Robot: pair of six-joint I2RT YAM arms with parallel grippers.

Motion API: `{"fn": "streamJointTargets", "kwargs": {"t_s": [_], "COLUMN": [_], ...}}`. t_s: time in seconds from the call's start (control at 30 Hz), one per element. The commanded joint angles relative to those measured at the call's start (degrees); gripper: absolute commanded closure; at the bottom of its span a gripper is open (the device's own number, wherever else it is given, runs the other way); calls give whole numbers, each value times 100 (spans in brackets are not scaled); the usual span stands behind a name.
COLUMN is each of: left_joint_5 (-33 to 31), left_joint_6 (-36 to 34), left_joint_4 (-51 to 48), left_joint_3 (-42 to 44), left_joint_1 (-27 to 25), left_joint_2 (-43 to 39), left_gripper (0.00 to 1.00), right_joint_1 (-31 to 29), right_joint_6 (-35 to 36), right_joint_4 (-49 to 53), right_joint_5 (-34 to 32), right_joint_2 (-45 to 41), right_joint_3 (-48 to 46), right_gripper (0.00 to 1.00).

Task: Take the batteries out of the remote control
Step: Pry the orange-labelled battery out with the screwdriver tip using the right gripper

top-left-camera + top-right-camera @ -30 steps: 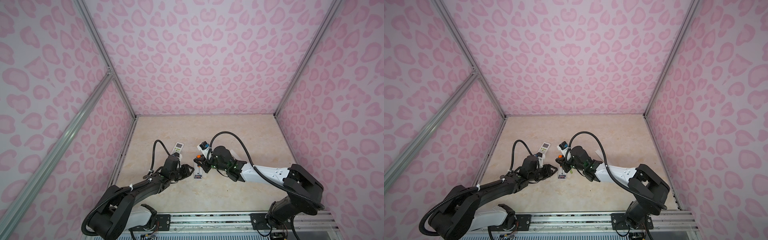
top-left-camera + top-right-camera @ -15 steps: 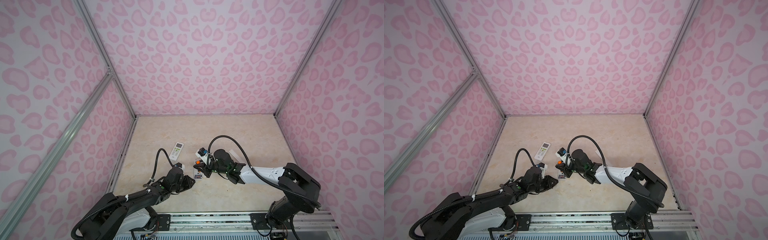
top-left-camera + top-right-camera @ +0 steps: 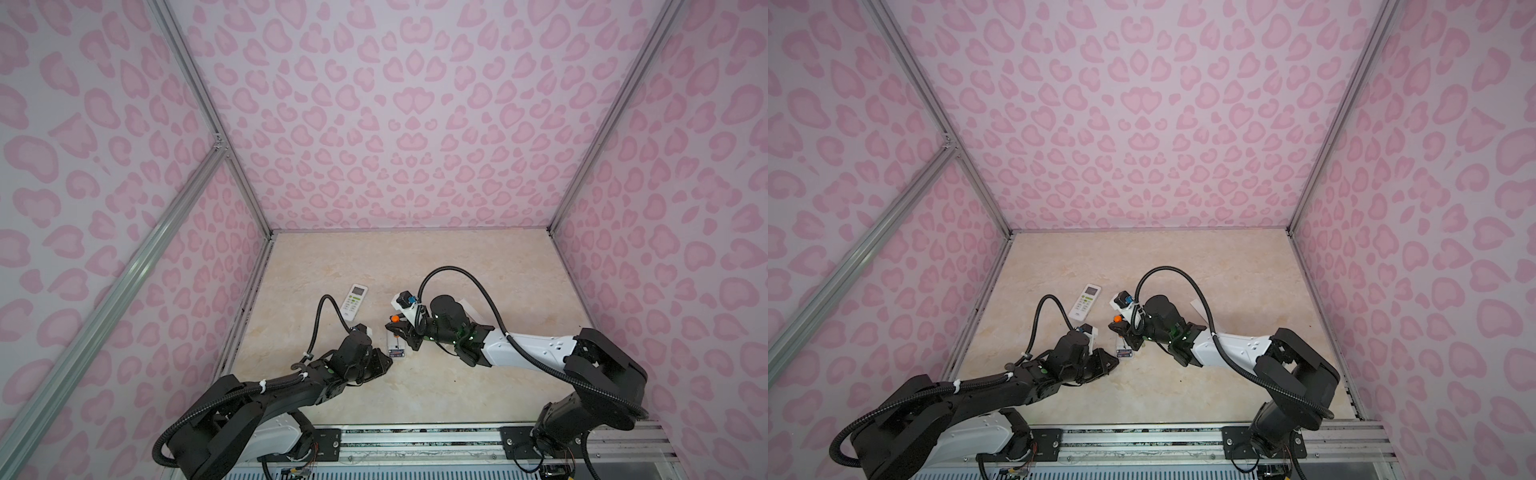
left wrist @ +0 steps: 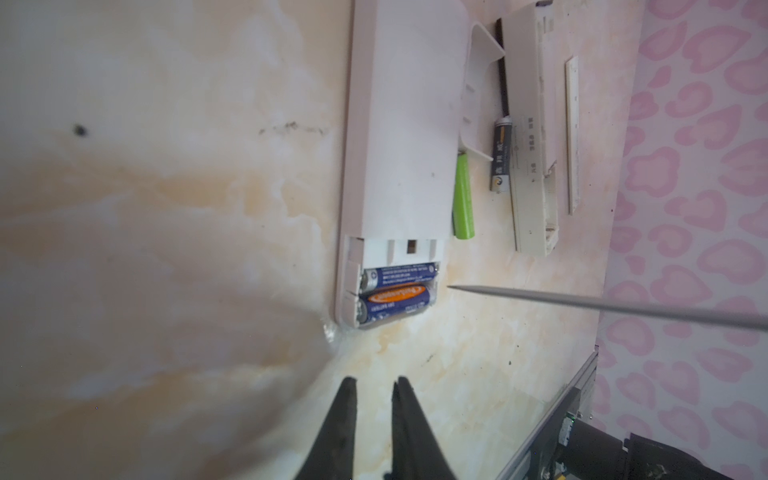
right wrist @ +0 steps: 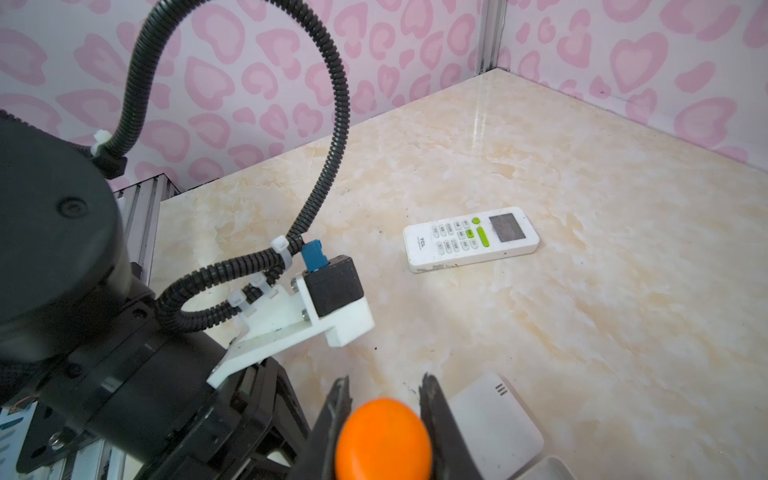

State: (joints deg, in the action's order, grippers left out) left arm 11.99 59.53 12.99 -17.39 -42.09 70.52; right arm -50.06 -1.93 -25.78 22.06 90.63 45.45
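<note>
A white remote control (image 4: 399, 124) lies face down with its battery bay open, and two blue batteries (image 4: 395, 291) sit side by side in it. It is also in both top views (image 3: 395, 347) (image 3: 1124, 349). A lime green battery (image 4: 463, 195) and a black battery (image 4: 500, 153) lie loose beside it. My left gripper (image 4: 374, 384) hovers just short of the open bay, its jaws a narrow gap apart with nothing between them. My right gripper (image 5: 384, 382) is shut on the orange-capped screwdriver (image 5: 382, 436). The screwdriver's shaft tip (image 4: 453, 286) points at the bay.
A second white remote (image 3: 354, 301) (image 5: 469, 239) lies face up farther back on the left. Another white casing (image 4: 532, 124), a loose cover (image 4: 478, 83) and a thin strip (image 4: 572, 133) lie beyond the loose batteries. The left arm's wrist camera (image 5: 332, 286) is close to my right gripper.
The left gripper has drawn back toward the near edge and its jaws have narrowed. The right gripper has shifted slightly with the screwdriver still in it.
</note>
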Motion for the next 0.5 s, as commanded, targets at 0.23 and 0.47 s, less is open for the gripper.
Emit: {"fn": "streamJointTargets", "kwargs": {"t_s": [0.23, 0.47], "left_joint_5": [-14, 40], "left_joint_6": [85, 129], "left_joint_4": [256, 325], "left_joint_3": [-144, -232], "left_joint_1": [-28, -30], "left_joint_2": [233, 473], "left_gripper": [80, 74], "right_joint_1": [25, 59], "right_joint_6": [157, 24], "right_joint_4": [-256, -426], "right_joint_5": [33, 106], "right_joint_2": [265, 375], "right_joint_3": [-121, -203], "right_gripper": [100, 100]}}
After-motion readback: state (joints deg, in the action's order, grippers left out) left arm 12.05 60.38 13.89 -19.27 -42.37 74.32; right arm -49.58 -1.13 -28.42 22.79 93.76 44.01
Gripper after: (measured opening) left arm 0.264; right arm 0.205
